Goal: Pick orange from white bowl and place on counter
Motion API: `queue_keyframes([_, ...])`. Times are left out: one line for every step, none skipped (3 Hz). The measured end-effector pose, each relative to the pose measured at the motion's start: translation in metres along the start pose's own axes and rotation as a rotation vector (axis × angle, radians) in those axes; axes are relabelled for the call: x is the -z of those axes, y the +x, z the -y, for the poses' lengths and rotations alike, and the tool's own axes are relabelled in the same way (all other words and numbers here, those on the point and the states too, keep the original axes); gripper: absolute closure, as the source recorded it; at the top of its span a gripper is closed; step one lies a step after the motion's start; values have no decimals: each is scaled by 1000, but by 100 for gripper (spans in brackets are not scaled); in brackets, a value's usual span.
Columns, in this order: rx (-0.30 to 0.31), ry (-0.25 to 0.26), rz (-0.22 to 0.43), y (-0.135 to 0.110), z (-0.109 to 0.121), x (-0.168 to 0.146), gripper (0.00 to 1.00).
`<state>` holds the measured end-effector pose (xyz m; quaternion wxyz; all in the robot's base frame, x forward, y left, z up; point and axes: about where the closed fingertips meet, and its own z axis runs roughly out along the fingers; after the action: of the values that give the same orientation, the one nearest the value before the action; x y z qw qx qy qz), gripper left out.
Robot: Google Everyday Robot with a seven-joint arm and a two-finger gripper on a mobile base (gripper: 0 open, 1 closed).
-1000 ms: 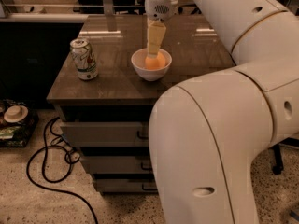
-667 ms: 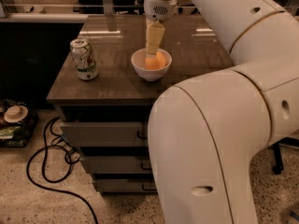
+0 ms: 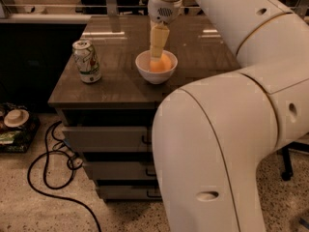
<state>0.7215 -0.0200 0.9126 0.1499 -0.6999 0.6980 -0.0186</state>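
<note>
Left of the cabinet, a black cable (image 3: 48, 178) lies looped on the floor, clear of the work.

On the counter (image 3: 120, 83), near its left edge, stands a green-and-white drink can (image 3: 87, 61), upright and well apart from the white bowl (image 3: 155, 76). It plays no part in the task.

The white bowl sits upright near the middle of the counter. The orange (image 3: 163, 63) lies inside it, below the rim, and has not yet been lifted.

The gripper (image 3: 155, 54) hangs straight down from the wrist into the bowl's mouth, its tip at the orange's left side. Touching looks likely, but contact cannot be confirmed. Whether the gripper is wide, narrow or already clamped on the fruit cannot be told from this view.

To the right, the robot arm (image 3: 241, 129) fills the foreground and hides part of the counter's right side.

Assessment: the approach is complete and the grasp is either in hand or imminent. Lifting the orange out, carrying it clear of the bowl and setting it on bare counter all remain outstanding.
</note>
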Motion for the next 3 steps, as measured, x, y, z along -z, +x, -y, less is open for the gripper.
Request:
queue_keyframes([-8, -9, -13, 2, -4, 0, 16])
queue_keyframes([-34, -29, -42, 7, -14, 2, 14])
queue_keyframes([-51, -42, -65, 11, -22, 4, 11])
